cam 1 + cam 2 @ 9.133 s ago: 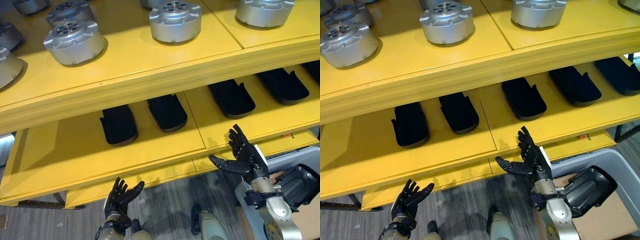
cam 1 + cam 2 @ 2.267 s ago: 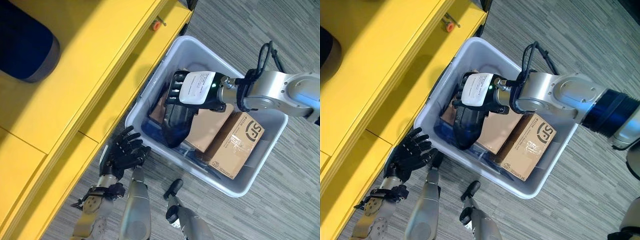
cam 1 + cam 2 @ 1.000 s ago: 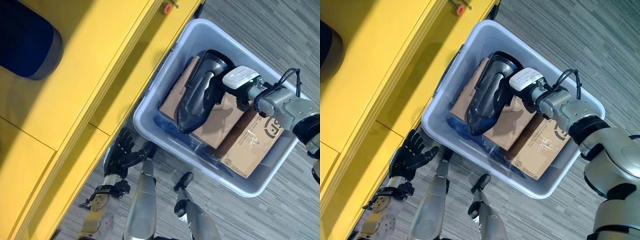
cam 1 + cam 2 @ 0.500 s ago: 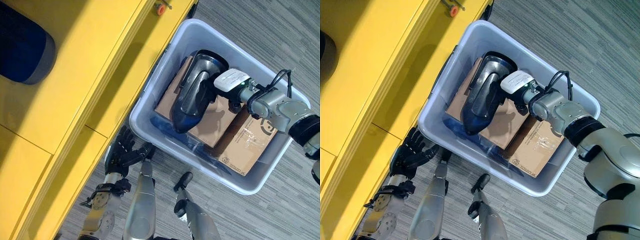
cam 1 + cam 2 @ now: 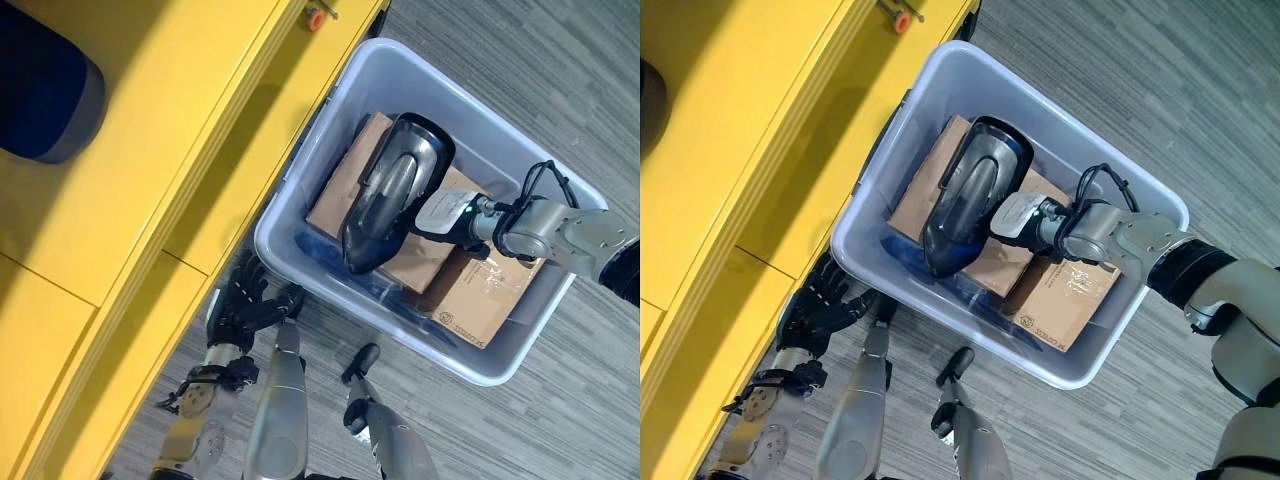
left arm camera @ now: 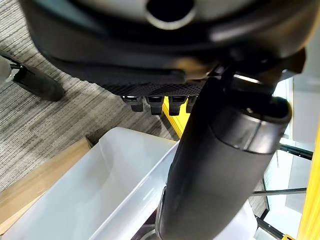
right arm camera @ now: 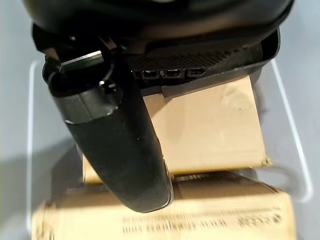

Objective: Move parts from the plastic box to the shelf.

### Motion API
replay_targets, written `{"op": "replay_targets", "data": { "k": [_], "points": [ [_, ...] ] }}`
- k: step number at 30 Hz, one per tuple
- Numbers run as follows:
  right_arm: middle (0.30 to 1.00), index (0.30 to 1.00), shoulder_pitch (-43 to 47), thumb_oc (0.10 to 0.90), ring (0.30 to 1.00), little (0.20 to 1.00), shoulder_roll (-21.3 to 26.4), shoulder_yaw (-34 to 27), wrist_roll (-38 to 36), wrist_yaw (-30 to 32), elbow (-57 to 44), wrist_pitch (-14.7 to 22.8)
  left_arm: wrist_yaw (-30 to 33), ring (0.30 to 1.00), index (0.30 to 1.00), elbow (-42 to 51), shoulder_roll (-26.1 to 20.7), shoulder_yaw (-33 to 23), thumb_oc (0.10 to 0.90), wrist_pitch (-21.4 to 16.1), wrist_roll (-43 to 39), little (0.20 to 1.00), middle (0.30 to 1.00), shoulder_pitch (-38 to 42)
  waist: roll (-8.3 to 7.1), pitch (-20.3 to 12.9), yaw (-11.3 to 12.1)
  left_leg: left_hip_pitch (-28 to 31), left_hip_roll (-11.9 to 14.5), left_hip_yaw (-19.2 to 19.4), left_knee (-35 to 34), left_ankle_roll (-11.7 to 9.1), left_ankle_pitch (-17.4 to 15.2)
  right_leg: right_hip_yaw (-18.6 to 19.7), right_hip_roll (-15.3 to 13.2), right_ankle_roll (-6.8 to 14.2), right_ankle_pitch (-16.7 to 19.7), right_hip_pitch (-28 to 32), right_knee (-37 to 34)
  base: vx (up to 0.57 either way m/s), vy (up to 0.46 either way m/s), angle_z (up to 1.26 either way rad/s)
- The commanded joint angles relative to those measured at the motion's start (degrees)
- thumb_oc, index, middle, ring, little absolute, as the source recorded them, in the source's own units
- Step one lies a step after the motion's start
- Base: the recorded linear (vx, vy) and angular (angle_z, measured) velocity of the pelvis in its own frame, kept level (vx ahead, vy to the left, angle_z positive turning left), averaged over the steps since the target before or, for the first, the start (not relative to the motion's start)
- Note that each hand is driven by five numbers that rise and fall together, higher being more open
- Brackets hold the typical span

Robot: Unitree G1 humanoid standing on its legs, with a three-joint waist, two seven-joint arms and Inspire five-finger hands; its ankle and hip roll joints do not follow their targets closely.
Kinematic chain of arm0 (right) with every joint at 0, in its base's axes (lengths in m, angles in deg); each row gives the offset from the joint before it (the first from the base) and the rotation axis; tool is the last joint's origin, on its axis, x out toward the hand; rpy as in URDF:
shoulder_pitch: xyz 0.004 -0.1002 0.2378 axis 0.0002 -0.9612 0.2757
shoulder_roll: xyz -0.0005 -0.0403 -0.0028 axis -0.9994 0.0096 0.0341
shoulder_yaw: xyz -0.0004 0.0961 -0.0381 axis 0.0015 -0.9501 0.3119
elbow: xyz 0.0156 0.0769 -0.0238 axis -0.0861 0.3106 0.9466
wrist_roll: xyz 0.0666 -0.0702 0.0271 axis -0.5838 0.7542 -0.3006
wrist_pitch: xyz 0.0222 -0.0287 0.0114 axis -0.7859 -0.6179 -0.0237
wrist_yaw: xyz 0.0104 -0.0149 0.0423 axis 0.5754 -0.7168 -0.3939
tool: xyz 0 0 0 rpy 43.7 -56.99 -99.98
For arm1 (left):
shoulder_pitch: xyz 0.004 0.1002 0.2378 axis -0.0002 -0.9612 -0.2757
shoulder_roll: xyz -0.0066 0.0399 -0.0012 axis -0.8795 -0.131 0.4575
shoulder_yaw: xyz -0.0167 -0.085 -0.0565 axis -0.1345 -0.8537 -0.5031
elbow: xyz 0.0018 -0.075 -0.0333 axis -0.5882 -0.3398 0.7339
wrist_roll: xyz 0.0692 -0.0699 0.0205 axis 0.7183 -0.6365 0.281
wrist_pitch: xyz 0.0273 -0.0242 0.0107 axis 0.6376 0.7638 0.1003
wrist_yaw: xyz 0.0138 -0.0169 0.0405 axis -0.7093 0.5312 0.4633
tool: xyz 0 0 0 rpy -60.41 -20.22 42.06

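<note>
Right hand at part in plastic box

Lower left: left hand [image 5: 243,310] fingers spread, empty, beside yellow shelf [image 5: 150,180]. Centre: plastic box [image 5: 520,365] holds cardboard cartons [image 5: 478,300], black part [image 5: 390,200] on top; right hand [image 5: 440,213] alongside it, grip cannot tell.

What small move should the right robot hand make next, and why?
Probably slide the right robot hand sideways onto the black part and close around it. The hand sits beside the part, over the cardboard boxes, open and holding nothing, while the part lies in the plastic box, not yet lifted.
</note>
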Motion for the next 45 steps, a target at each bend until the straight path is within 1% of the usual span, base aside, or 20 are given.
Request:
{"op": "replay_targets", "data": {
  "k": [1,2,8,13,14,20,21,23,25,32,34,36,37,39,41,45],
  "points": [
    [1.0,1.0,6.9,0.9,1.0,1.0,7.7,3.2,0.7,-1.1,-2.0,0.6,-1.9,1.0,1.0,5.8,-3.1,-2.0,0.9,-3.4,-0.4,1.0,1.0,-1.8,-4.44,-0.4,0.2,5.5,0.7,1.6,-3.5,-2.4,-2.4,2.6,-2.3,4.0,0.5,4.2,-0.1,0.0,0.0,0.0],
    [1.0,1.0,6.5,0.9,1.0,1.0,8.7,3.2,0.5,-1.1,-2.4,0.8,-2.0,1.0,1.0,6.0,-3.4,-2.1,0.9,-3.3,-0.4,1.0,1.0,-2.0,-4.7,-0.5,0.1,5.6,0.7,1.6,-3.5,-2.4,-2.4,2.7,-2.3,4.1,0.6,4.3,-0.1,0.0,0.0,0.0],
    [1.0,1.0,5.9,0.9,1.0,1.0,11.4,3.2,0.2,-1.0,-2.6,0.8,-2.3,1.0,1.0,6.2,-3.7,-2.6,0.9,-3.1,-0.2,1.0,1.0,-2.4,-5.36,-0.6,-0.2,5.8,0.8,1.5,-3.6,-2.4,-2.5,2.8,-2.2,4.1,0.6,4.3,-0.1,0.0,0.0,0.0],
    [1.0,1.0,5.8,0.9,1.0,1.0,12.4,3.2,0.4,-0.6,-2.0,0.7,-2.3,1.0,1.0,6.0,-3.6,-3.0,0.9,-3.1,-0.5,1.0,1.0,-2.7,-5.68,-0.7,-0.3,6.0,0.9,1.8,-3.6,-2.4,-2.5,2.9,-2.0,4.1,0.7,4.4,-0.1,0.0,0.0,0.0],
    [1.0,1.0,6.0,0.9,1.0,1.0,12.7,3.2,0.9,-0.4,-1.8,0.6,-2.3,1.0,1.0,6.0,-4.0,-3.1,0.9,-2.9,-0.5,1.0,1.0,-2.8,-6.04,-0.8,-0.2,6.1,0.9,1.8,-3.6,-2.4,-2.5,3.0,-2.0,4.1,0.7,4.4,-0.1,0.0,0.0,0.0],
    [1.0,1.0,7.4,0.9,1.0,1.0,13.5,3.2,1.5,-0.3,-2.2,0.5,-2.4,1.0,1.0,6.1,-5.2,-3.4,0.9,-2.9,-0.4,1.0,1.0,-3.1,-6.93,-1.0,-0.1,6.5,0.9,2.0,-3.6,-2.4,-2.6,3.1,-2.0,4.1,0.8,4.6,-0.1,0.0,0.0,0.0],
    [1.0,1.0,7.9,0.9,1.0,1.0,14.0,3.2,1.4,-0.1,-3.0,0.7,-2.4,1.0,1.0,6.0,-5.7,-3.5,0.9,-2.7,-0.3,1.0,1.0,-3.2,-7.36,-1.1,0.0,6.6,0.9,2.0,-3.7,-2.4,-2.6,3.2,-2.0,4.2,0.9,4.6,-0.1,0.0,0.0,0.0],
    [1.0,1.0,8.3,0.9,1.0,1.0,14.1,3.2,1.3,-0.1,-3.4,0.7,-2.5,1.0,1.0,5.8,-5.9,-3.5,0.9,-2.7,-0.3,1.0,1.0,-3.3,-7.54,-1.2,0.0,6.7,0.9,2.0,-3.7,-2.4,-2.6,3.2,-2.1,4.3,1.0,4.7,-0.1,0.0,0.0,0.0],
    [1.0,1.0,8.8,0.9,1.0,1.0,14.6,3.2,1.5,-0.3,-3.8,0.9,-2.8,1.0,1.0,5.9,-7.0,-3.6,0.9,-2.6,-0.4,1.0,1.0,-3.3,-8.11,-1.4,0.1,6.9,0.8,2.1,-3.7,-2.4,-2.7,3.2,-2.2,4.4,1.1,4.7,-0.1,-0.02,0.021,-0.04],
    [1.0,1.0,9.6,0.9,1.0,1.0,15.7,3.2,2.1,-0.5,-4.7,0.9,-3.0,1.0,1.0,5.4,-8.0,-4.3,0.9,-2.5,-0.8,1.0,1.0,-3.6,-9.1,-1.8,0.1,7.2,0.7,2.5,-3.9,-2.3,-2.9,3.5,-2.3,4.6,1.5,4.7,-0.1,-0.01,0.021,-0.06],
    [1.0,1.0,11.3,0.9,1.0,1.0,16.3,3.2,2.7,-0.1,-5.8,1.1,-3.1,1.0,1.0,5.1,-8.8,-5.1,0.9,-2.4,-0.7,1.0,1.0,-4.1,-9.81,-2.4,-0.2,7.6,0.7,2.9,-3.9,-2.2,-3.1,3.9,-2.4,4.7,1.7,4.7,-0.1,-0.01,0.037,-0.1],
    [1.0,1.0,11.3,0.9,1.0,1.0,16.2,3.2,2.7,-0.1,-5.8,1.1,-3.1,1.0,1.0,5.1,-8.8,-5.1,0.9,-2.4,-0.7,1.0,1.0,-4.1,-9.82,-2.4,-0.2,7.6,0.7,2.9,-3.9,-2.2,-3.1,3.9,-2.5,4.7,1.7,4.7,-0.1,-0.01,0.021,-0.12],
    [1.0,1.0,12.8,0.9,1.0,1.0,16.4,3.2,3.2,0.6,-6.0,1.0,-3.1,1.0,1.0,5.1,-9.3,-5.6,0.9,-2.3,-1.0,1.0,1.0,-4.6,-10.54,-2.7,-0.3,7.8,0.7,3.0,-3.8,-2.1,-3.2,4.2,-2.5,4.8,1.8,4.6,-0.1,-0.01,0.031,-0.06],
    [1.0,1.0,13.8,0.9,1.0,1.0,16.5,3.2,3.3,0.8,-6.3,0.9,-3.1,1.0,1.0,5.1,-9.7,-5.8,0.9,-2.2,-1.1,1.0,1.0,-4.8,-10.99,-2.9,-0.3,7.8,0.6,3.1,-3.8,-2.0,-3.2,4.4,-2.5,4.8,1.8,4.7,-0.1,-0.01,0.017,-0.01],
    [1.0,1.0,15.0,0.9,1.0,1.0,16.5,3.2,3.5,0.8,-6.9,0.9,-3.2,1.0,1.0,5.2,-10.3,-6.2,0.9,-2.2,-1.2,1.0,1.0,-5.1,-11.74,-3.0,-0.3,7.8,0.6,3.2,-3.8,-2.0,-3.2,4.3,-2.6,4.8,1.8,4.8,-0.1,0.0,0.0,0.0],
    [1.0,1.0,16.0,0.9,1.0,1.0,16.5,3.2,3.1,1.2,-7.6,0.6,-3.1,1.0,1.0,4.8,-10.2,-6.4,0.9,-2.3,-1.3,1.0,1.0,-5.2,-11.97,-3.4,-0.7,7.9,0.5,3.1,-3.9,-2.0,-3.2,4.4,-2.5,4.8,1.7,4.8,-0.1,0.0,0.0,0.0]
  ]
}}
